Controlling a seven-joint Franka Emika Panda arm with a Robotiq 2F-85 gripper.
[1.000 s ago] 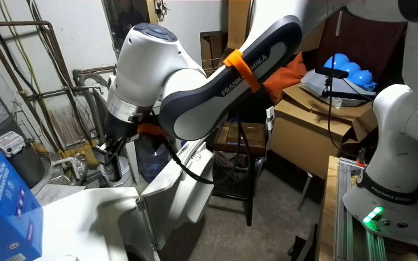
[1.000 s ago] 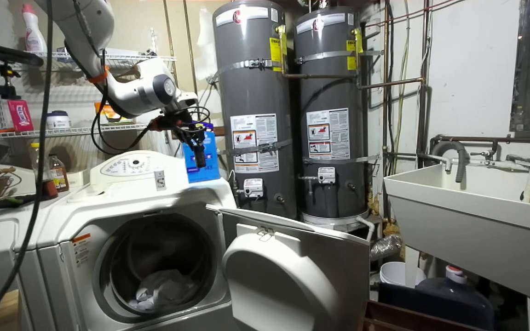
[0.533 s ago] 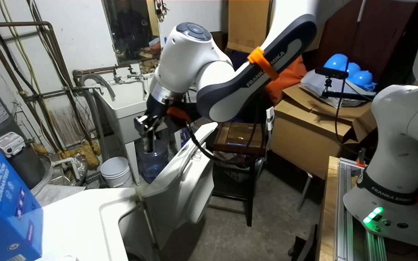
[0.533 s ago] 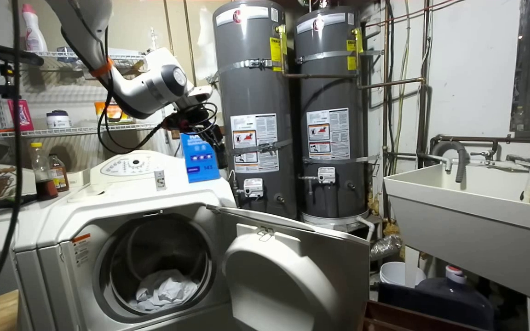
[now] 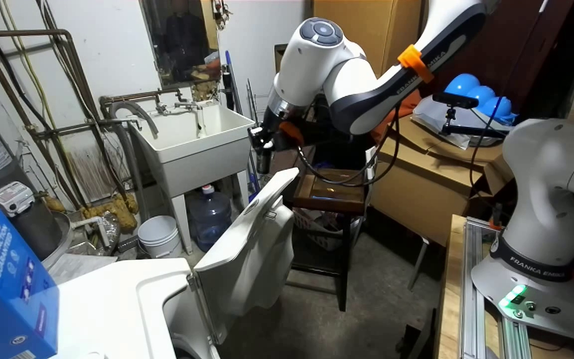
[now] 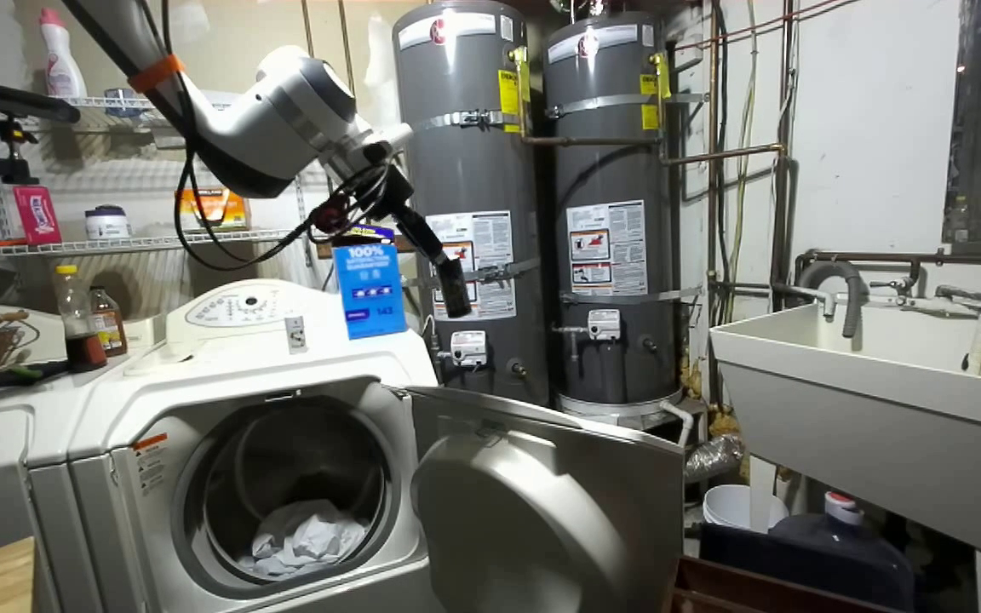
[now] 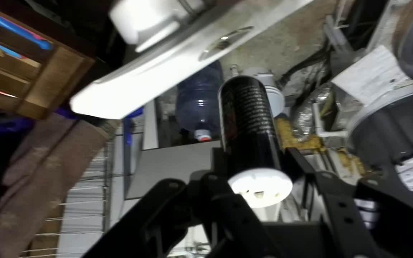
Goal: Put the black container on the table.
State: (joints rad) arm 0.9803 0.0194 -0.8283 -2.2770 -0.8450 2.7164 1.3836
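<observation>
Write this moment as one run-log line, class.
Fingers: shut on black container | container: in air, off the table | placement: not yet done
</observation>
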